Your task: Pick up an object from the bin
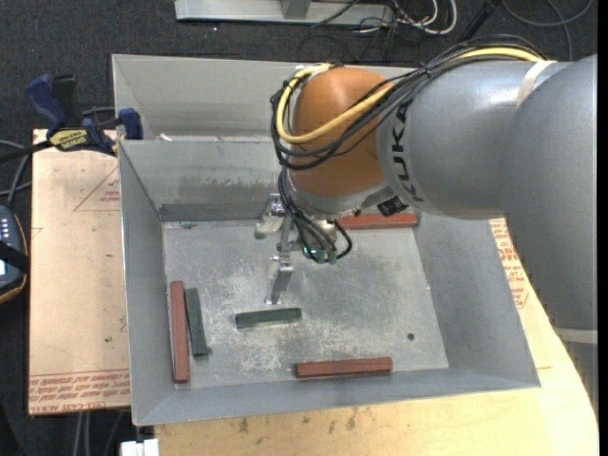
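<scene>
My gripper [279, 291] hangs below the orange dome over the middle of the bin floor. Its tip is just above a short dark green bar [268, 318] that lies flat, almost level across the view. Whether the tip touches the bar I cannot tell. Near the bin's front wall lies a reddish-brown bar [343, 368], apart from the gripper.
Along the left wall a long reddish-brown bar [178, 331] and a dark green bar [196, 322] lie side by side. Another reddish-brown bar [382, 221] lies at the back right, partly hidden by the arm, which covers the bin's upper right.
</scene>
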`<state>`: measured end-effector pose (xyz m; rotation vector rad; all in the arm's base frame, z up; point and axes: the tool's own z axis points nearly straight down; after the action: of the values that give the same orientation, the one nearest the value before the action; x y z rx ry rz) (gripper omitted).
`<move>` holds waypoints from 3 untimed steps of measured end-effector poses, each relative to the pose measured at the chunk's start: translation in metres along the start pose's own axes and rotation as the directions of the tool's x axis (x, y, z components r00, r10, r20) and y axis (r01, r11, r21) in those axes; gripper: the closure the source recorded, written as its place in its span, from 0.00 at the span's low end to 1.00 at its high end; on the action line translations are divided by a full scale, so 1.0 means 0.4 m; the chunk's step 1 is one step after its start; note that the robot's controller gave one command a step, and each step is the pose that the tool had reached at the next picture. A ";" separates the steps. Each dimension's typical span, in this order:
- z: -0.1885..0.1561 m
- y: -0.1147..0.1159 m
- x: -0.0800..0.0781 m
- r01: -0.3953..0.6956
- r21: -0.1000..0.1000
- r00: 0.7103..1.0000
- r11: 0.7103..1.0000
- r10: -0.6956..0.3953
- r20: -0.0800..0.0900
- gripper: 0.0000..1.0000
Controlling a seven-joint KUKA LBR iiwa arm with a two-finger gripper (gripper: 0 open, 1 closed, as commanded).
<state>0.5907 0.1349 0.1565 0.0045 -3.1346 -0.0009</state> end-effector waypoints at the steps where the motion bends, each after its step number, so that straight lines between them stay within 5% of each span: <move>1: -0.012 -0.001 -0.005 -0.002 -0.001 1.000 1.000 0.002 0.008 0.00; 2: 0.196 0.020 0.058 0.040 -0.006 0.999 0.999 -0.039 0.029 1.00; 3: 0.196 0.020 0.058 0.040 -0.006 0.999 0.999 -0.039 0.029 1.00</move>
<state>0.5669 0.1428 0.0782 0.0669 -3.1631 -0.0119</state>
